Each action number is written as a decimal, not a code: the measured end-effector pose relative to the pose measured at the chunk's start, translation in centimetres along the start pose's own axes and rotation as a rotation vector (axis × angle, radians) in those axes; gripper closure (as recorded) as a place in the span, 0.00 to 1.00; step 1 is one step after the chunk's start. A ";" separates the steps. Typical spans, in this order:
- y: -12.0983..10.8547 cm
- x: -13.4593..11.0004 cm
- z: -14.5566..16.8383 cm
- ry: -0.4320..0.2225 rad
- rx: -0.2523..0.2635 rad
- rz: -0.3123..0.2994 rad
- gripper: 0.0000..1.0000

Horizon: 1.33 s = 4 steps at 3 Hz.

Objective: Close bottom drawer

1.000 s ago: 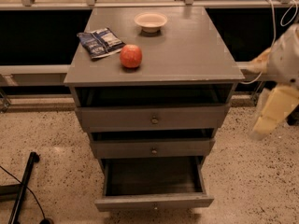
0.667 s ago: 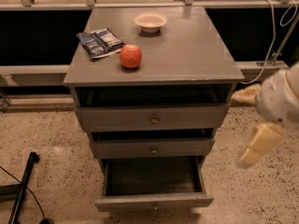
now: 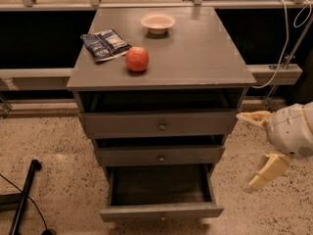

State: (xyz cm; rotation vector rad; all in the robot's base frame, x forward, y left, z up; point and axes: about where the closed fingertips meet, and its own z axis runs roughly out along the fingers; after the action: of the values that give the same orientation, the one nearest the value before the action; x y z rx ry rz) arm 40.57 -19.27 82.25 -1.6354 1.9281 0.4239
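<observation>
Bottom drawer point(image 3: 160, 192): grey-painted wood, lowest and narrowest of the three in the cabinet point(image 3: 205, 58); pulled well out toward the camera and sitting level, its dark grey interior exposed; shallow front panel close to the floor, a small round knob at its centre, barely visible; gripper point(image 3: 243, 152) at the right of the view, apart from the drawer, fingers spread wide.

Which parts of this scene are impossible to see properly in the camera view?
All in the camera view:
- Bottom drawer front: seen steeply from above, so its knob barely shows.
- Top drawer inside: shadowed by the tabletop.
- Claw, open, right of the bottom drawer: its arm is cut off by the right edge.
- Packet print: too small.
</observation>
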 end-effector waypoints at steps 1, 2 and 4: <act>0.6 4.6 4.9 0.030 -0.030 0.033 0.00; 2.9 12.3 15.1 0.083 -0.070 0.033 0.00; 2.8 15.6 18.8 0.065 -0.036 0.039 0.00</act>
State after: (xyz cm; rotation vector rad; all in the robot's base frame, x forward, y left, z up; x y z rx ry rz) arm 40.53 -20.20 57.70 -1.6559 2.0136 0.4284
